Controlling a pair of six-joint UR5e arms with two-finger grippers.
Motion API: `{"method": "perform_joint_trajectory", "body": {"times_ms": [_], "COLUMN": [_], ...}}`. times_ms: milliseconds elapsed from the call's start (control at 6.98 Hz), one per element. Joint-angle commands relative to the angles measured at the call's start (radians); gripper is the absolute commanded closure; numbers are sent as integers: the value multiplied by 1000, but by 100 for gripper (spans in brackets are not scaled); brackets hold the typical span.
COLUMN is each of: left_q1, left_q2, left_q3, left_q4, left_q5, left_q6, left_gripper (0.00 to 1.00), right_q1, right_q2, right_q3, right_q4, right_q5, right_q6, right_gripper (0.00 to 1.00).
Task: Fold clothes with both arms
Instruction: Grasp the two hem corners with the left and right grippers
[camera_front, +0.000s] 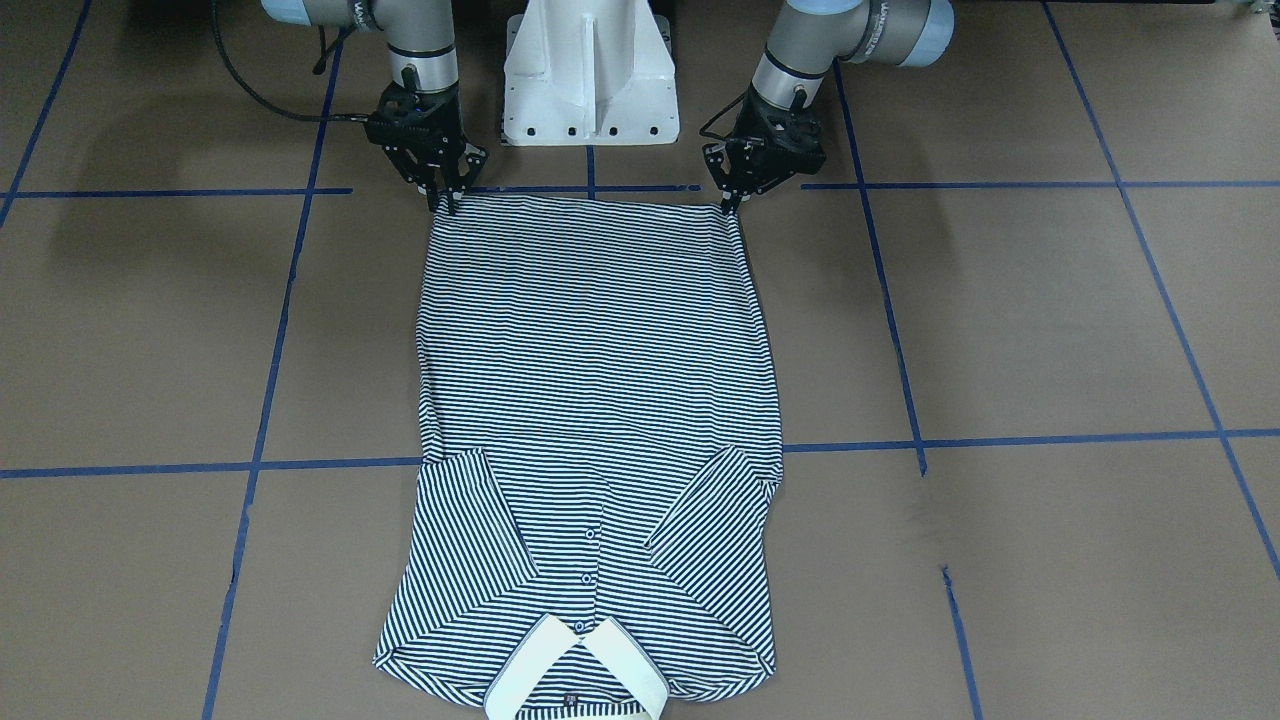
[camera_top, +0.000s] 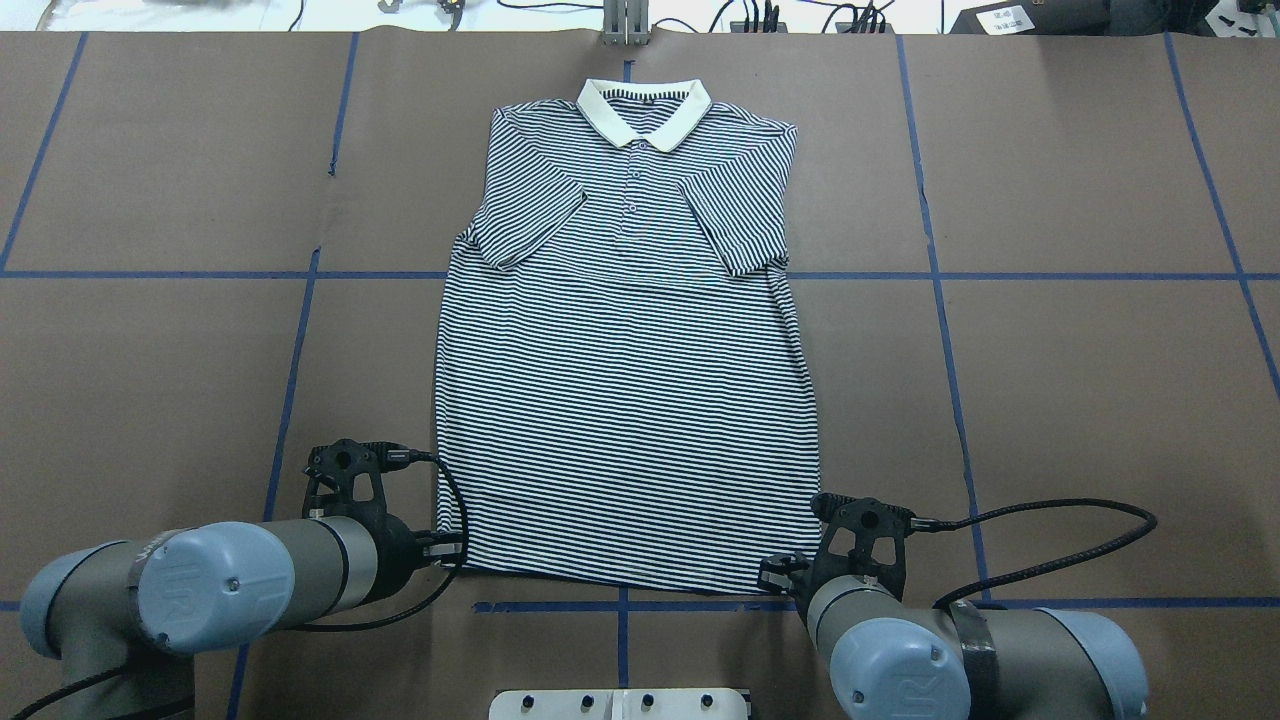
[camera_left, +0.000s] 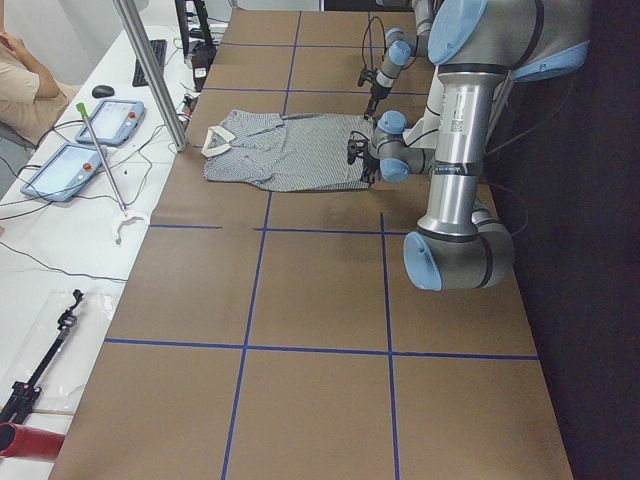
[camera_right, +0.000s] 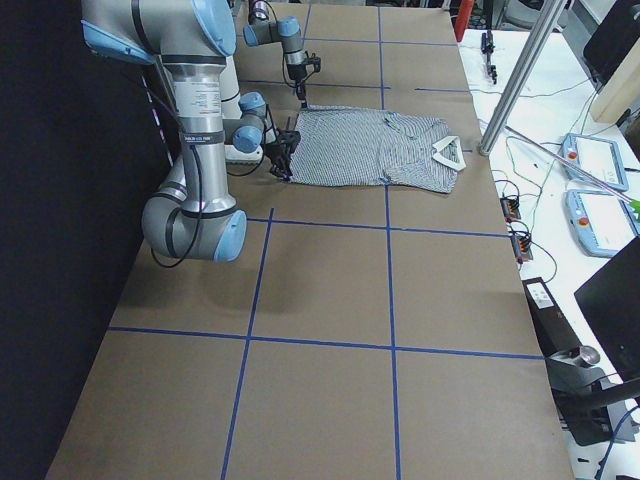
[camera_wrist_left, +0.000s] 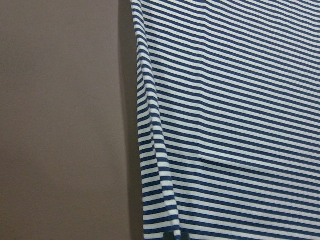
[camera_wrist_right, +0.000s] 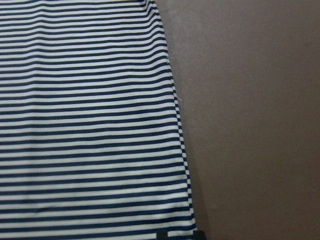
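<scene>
The white collar (camera_front: 527, 668) of the shirt (camera_front: 590, 380) lies nearest in the front view, the shirt flat on the counter (camera_front: 1050, 320), the right hand (camera_front: 447, 203) closing on one hem corner and left hand (camera_front: 733, 207) clamped on the other, and overhead both grips sit at the counter's robot side.

polo shirt (camera_top: 625, 400): thin navy/white stripes | collar (camera_top: 645, 115): plain white | table (camera_top: 1050, 400): brown, blue tape grid | left arm (camera_front: 800, 50), right arm (camera_front: 420, 40): silver-grey, light-blue caps | left gripper (camera_front: 733, 205), right gripper (camera_front: 445, 200): black
</scene>
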Motion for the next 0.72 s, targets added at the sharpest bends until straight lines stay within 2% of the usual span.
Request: {"method": "perform_joint_trajectory", "body": {"times_ms": [0,286,430,573], "left_q1": [-1,-1,-8,-9], "left_q2": [-3,-2,11,3], "left_q3": [0,-14,-81,-192], "left_q4": [0,5,32,160], "left_q5": [3,0,-5,-64], "left_q6": [-1,1,7,7], "left_gripper": [100,100,100,100], "right_q1": [-1,10,19,23], "right_q2": [0,-4,-41,-70], "right_q3": [3,29,111,236], "right_q4": [0,-2,-29,-111], "right_q5": [-2,3,12,26], "right_q6": [-1,-16,-47,-80], "right_gripper": [100,100,100,100]}}
